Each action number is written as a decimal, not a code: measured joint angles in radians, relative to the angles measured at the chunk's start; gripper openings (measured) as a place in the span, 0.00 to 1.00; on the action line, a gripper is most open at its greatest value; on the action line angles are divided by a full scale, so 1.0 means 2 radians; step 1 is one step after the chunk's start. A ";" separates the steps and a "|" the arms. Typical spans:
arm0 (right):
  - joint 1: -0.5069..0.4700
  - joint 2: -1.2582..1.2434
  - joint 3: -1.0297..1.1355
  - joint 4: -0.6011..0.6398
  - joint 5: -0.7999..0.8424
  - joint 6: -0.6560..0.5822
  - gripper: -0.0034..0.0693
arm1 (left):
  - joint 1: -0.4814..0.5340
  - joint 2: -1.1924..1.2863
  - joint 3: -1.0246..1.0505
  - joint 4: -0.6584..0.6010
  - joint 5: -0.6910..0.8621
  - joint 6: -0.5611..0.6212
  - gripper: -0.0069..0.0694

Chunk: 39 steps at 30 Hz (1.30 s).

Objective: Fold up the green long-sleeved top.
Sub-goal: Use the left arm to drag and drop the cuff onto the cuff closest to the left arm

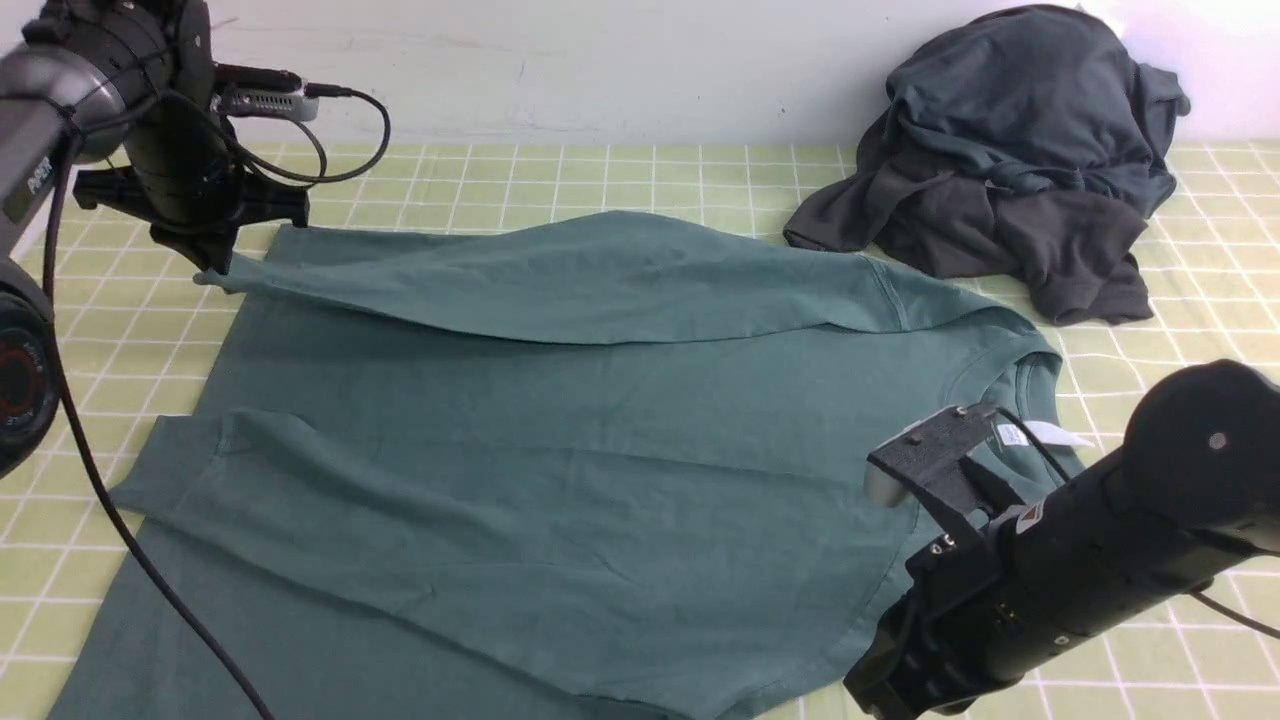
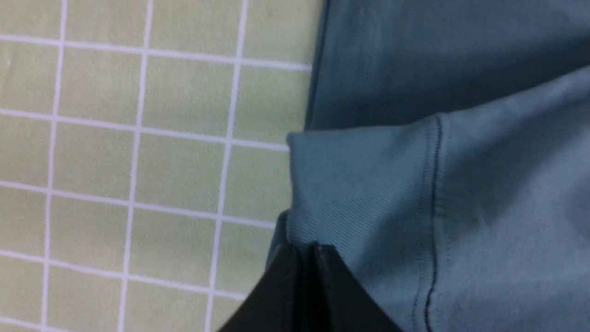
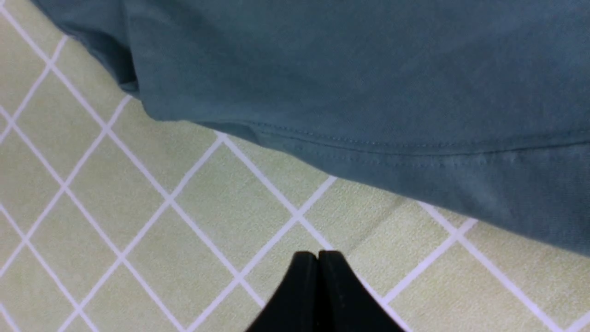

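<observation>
Green long-sleeved top [image 1: 560,470] lies flat, sleeve [image 1: 600,285] folded across; left fingers [image 2: 281,295] pinch its cuff [image 2: 359,193], right fingers [image 3: 299,295] clenched, seemingly empty.

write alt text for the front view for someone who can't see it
A green long-sleeved top lies spread on a checked table, one sleeve folded across it, the left gripper shut on the cuff at far left. A dark grey heap of clothes sits far right; the right arm fills the near right corner.
</observation>
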 joint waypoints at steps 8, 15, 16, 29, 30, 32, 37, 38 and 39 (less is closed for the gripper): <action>0.000 -0.011 0.000 -0.015 0.024 0.000 0.03 | -0.020 -0.121 0.174 -0.012 0.005 0.017 0.10; 0.000 -0.027 0.000 -0.017 0.021 0.000 0.03 | -0.035 -0.235 0.342 0.015 -0.011 -0.021 0.11; 0.000 -0.028 0.000 -0.017 0.021 0.000 0.03 | -0.035 -0.252 0.376 0.021 -0.033 -0.030 0.11; 0.000 -0.029 -0.010 -0.021 0.066 -0.002 0.03 | -0.051 -0.267 0.509 0.065 -0.105 -0.047 0.37; 0.000 -0.029 -0.012 -0.021 0.072 -0.005 0.03 | -0.051 -0.269 0.510 0.064 -0.100 -0.047 0.42; 0.000 -0.031 -0.014 -0.022 0.087 -0.013 0.03 | -0.051 -0.277 0.514 0.057 -0.089 -0.044 0.50; 0.000 -0.060 -0.015 -0.024 0.124 -0.041 0.03 | -0.074 -0.334 0.585 0.022 -0.081 0.043 0.67; 0.000 -0.068 -0.015 -0.024 0.126 -0.046 0.03 | -0.082 -0.351 0.607 0.019 -0.089 0.073 0.68; 0.000 -0.068 -0.015 -0.024 0.126 -0.046 0.03 | -0.084 -0.354 0.612 0.019 -0.091 0.073 0.68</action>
